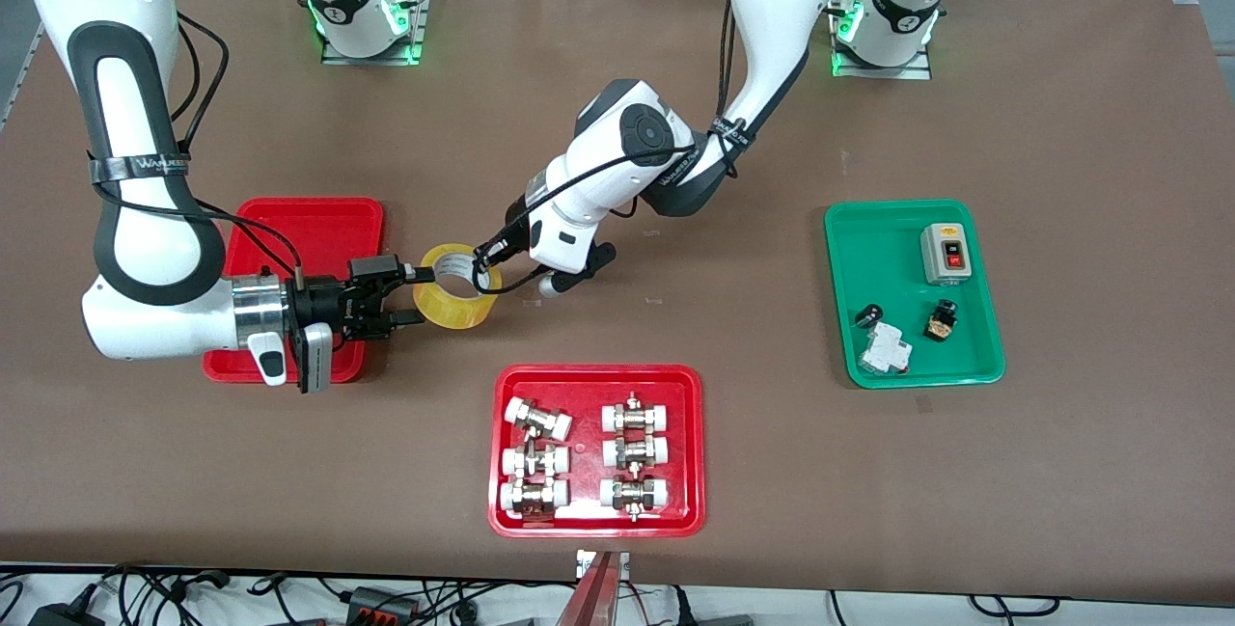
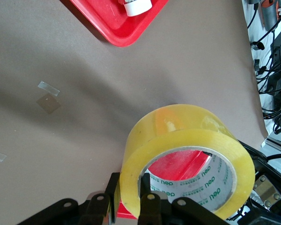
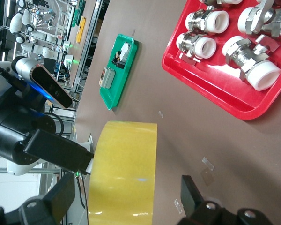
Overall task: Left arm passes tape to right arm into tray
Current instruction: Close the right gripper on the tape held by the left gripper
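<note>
The tape (image 1: 455, 286) sits at the centre-left of the front view, held in the air over the bare table (image 1: 675, 337) just beside the plain red tray (image 1: 318, 221). The left gripper (image 1: 487, 259) clamps the roll's wall, one finger through the hole; the left wrist view shows this grip from close by, with the printed inner core and red tray visible through the ring (image 2: 187, 159). The right gripper (image 1: 410, 296) reaches from the tray's side with fingers spread around the roll; the right wrist view shows the roll's broad yellow face (image 3: 124, 168) between its open fingers (image 3: 194, 197), not clamped. That view also catches the fittings tray (image 3: 225, 93) and green tray (image 3: 117, 70) together.
</note>
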`<state>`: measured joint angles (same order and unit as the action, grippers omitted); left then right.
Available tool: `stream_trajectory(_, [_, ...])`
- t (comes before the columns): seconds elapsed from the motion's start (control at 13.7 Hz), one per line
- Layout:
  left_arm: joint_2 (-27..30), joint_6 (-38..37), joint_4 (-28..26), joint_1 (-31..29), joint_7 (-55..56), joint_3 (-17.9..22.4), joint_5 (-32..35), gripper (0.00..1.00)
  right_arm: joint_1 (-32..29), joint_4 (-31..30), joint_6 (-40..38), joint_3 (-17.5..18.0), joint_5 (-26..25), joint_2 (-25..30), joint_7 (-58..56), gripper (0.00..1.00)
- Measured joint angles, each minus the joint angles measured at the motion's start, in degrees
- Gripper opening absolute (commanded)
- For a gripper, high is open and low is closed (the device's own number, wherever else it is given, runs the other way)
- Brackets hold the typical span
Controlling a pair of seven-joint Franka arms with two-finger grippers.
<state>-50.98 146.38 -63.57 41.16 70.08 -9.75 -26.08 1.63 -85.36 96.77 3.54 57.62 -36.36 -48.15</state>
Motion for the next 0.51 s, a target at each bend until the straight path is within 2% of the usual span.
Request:
stream_trajectory(0.15, [0.0,0.0,0.0,0.0,0.0,0.0,0.0,0.0,0.2,0.0,0.0,0.0,0.0,0.0,0.0,0.86])
stream_trajectory(0.29, [0.0,0.0,0.0,0.0,0.0,0.0,0.0,0.0,0.4,0.0,0.0,0.0,0.0,0.0,-0.1,0.68])
stream_trajectory(0.37, [0.0,0.0,0.0,0.0,0.0,0.0,0.0,0.0,0.5,0.0,0.0,0.0,0.0,0.0,-0.1,0.68])
stream_trajectory(0.44, [0.0,0.0,0.0,0.0,0.0,0.0,0.0,0.0,0.5,0.0,0.0,0.0,0.0,0.0,-0.1,0.63])
stream_trajectory(0.51, [0.0,0.0,0.0,0.0,0.0,0.0,0.0,0.0,0.5,0.0,0.0,0.0,0.0,0.0,-0.1,0.51])
